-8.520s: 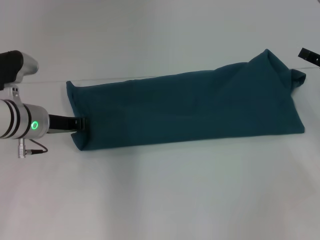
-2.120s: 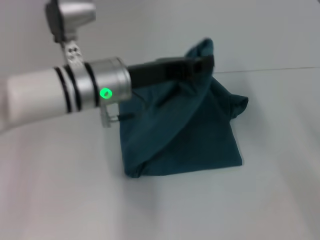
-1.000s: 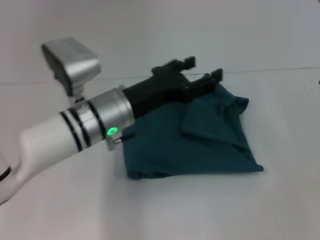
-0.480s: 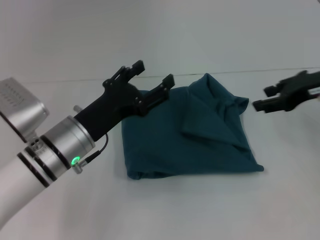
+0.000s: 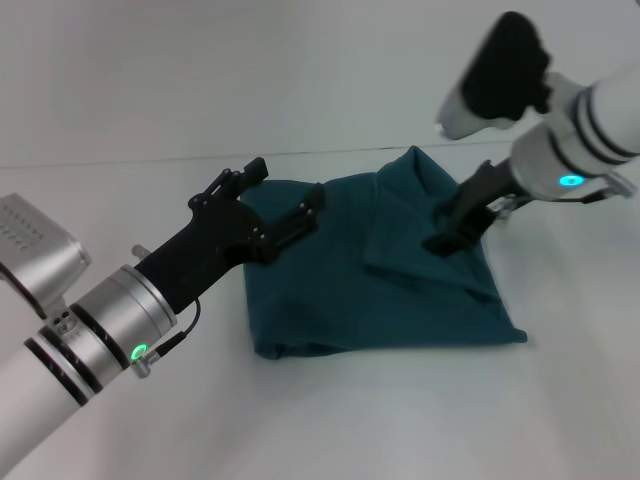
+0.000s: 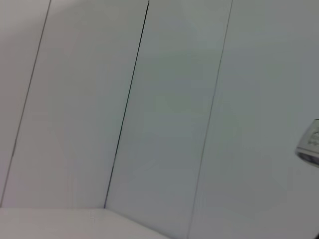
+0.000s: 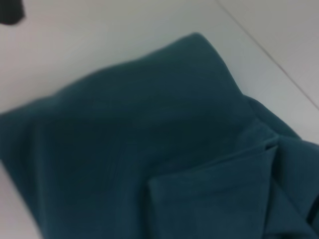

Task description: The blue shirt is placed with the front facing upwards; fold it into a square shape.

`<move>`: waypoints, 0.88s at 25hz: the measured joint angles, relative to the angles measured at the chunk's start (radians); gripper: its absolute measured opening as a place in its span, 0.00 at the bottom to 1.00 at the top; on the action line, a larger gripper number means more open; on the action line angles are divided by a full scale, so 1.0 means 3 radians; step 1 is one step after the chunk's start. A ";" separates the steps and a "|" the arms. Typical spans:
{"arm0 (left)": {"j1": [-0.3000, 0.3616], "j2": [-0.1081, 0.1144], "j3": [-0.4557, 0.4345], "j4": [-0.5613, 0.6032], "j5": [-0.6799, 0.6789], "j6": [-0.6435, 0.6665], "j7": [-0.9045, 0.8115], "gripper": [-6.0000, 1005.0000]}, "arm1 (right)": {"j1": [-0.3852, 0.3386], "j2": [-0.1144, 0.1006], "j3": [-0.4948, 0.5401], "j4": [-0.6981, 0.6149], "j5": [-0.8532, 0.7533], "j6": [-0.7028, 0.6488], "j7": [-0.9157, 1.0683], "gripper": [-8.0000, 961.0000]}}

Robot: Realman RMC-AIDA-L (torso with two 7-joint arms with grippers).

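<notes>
The blue shirt (image 5: 380, 295) lies on the white table as a rough square of several layers, with a loose flap folded over its right back part. Its print and collar are hidden inside the folds. My left gripper (image 5: 284, 190) hovers open over the shirt's left back edge, with nothing between its fingers. From the right, my right gripper (image 5: 445, 235) points down onto the flap near the shirt's right back corner. The right wrist view is filled by the shirt (image 7: 124, 149) and the edge of that flap.
The white table (image 5: 350, 420) stretches around the shirt on all sides. A pale wall stands behind it, and its panels (image 6: 149, 99) are nearly all that the left wrist view shows.
The left gripper carried one end of the long folded shirt over to the right, let go and drew back left. The right arm came in from the right, down onto the shirt.
</notes>
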 joint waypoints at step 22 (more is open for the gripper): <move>0.0279 0.0022 -0.0085 0.0080 -0.0176 0.0178 0.0242 0.88 | 0.0014 0.0046 -0.0938 0.0509 0.0370 0.0838 0.0372 0.69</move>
